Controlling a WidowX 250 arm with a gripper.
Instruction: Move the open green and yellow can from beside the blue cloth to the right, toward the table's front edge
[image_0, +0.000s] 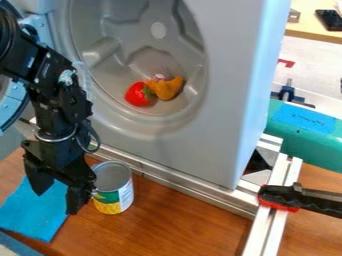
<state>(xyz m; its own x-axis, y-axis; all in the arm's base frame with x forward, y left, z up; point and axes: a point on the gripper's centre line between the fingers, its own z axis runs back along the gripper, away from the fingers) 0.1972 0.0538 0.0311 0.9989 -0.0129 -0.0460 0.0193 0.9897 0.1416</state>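
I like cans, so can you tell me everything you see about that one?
The can is short and round, and looks like metal, with a silvery-gray rimmed top. Its label is green and white, with yellow near the bottom. It stands upright on the wooden table, right of the blue cloth in the picture. The gripper is close beside it; I can't tell if they touch.

COUNTER (190, 217): brown wood grain, present tense | left: blue cloth (30, 212) lying flat | right of cloth: can (113, 187) standing upright, silver top, green-white-yellow label | behind can: silver metal rails (184, 185) slanting down rightward, meeting others at right
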